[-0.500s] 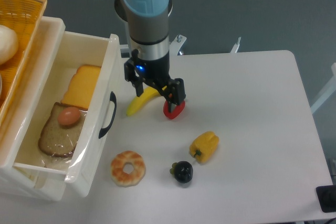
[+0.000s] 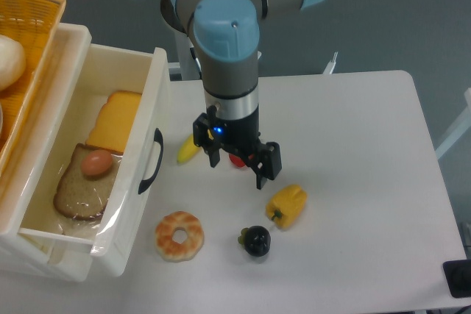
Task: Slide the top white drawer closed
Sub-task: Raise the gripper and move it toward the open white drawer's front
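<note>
My pincer hangs open and empty right of the drawer, which sticks way out, so I'd push flat on its front near the handle.

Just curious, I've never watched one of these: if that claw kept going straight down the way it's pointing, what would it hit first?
Probably the bare white table. The claw points downward, with the red piece and banana close beside it, though depth is hard to judge from this single view.
</note>
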